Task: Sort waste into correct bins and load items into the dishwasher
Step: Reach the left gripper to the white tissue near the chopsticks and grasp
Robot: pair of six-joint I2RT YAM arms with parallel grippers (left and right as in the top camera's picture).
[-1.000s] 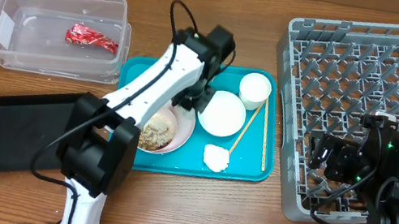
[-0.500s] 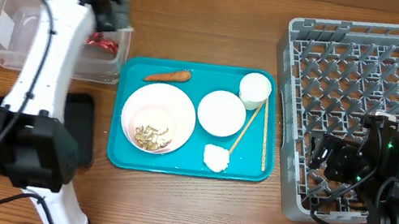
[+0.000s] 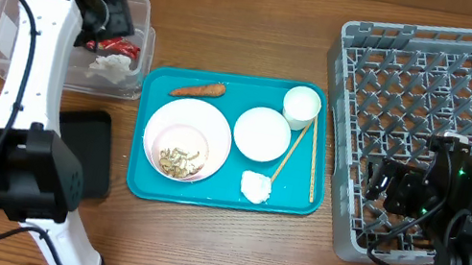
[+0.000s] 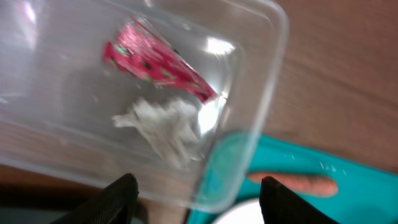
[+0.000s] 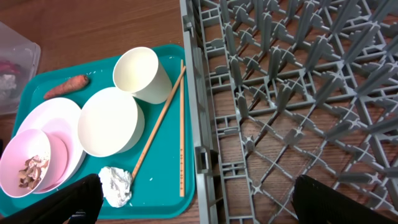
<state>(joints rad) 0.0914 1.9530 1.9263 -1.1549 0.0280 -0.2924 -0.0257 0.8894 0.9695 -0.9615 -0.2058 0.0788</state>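
Before crossing to the teal tray (image 3: 215, 197), the left arm (image 3: 28, 67) should rise straight up, clear of the clear tub (image 3: 2, 33) wall. In the tub, the red wrapper (image 4: 158, 65) and crumpled tissue (image 4: 165, 127) lie loose beneath the left fingers (image 4: 121, 199), which stand apart, empty. The right fingers (image 5: 74, 199) likewise stand apart.

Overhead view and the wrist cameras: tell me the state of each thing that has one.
left gripper: open, empty, above the clear tub
right gripper: open, empty
clear tub: uncovered, holds red wrapper and tissue
dish rack: no dishes visible in it
cup: upright, empty
pinkish bowl: upright, holds food scraps
teal tray: loaded, carrot stick and chopsticks lying flat
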